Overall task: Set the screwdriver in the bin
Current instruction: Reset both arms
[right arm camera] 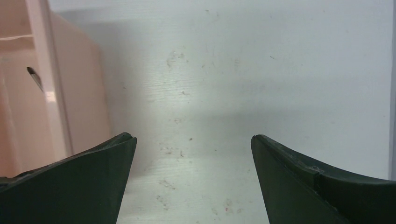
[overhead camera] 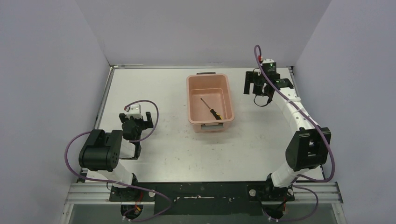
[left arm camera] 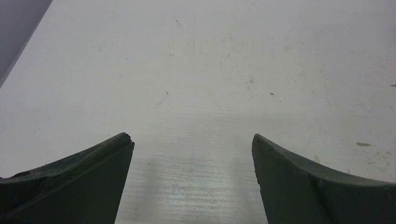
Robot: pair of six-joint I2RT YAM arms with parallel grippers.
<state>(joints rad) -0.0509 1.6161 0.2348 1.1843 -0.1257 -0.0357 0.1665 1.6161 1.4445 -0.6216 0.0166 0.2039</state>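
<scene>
The salmon-pink bin [overhead camera: 190, 100] stands in the middle of the table toward the back. The screwdriver [overhead camera: 211, 108], yellow-and-black handle and thin shaft, lies slantwise on its floor. My right gripper [overhead camera: 260, 91] hangs open just right of the bin, holding nothing. In the right wrist view its jaws [right arm camera: 194, 140] stand wide over bare table, the bin's wall [right arm camera: 84, 93] is at the left, and a dark tip of the screwdriver [right arm camera: 35, 78] shows inside. My left gripper [overhead camera: 136, 122] is open over the table at the left; [left arm camera: 192, 140] shows nothing between its fingers.
White walls close off the table on the left, back and right. A metal rail [overhead camera: 205, 191] runs along the near edge between the arm bases. Purple cables loop beside both arms. The white tabletop [overhead camera: 177, 149] carries small scuffs.
</scene>
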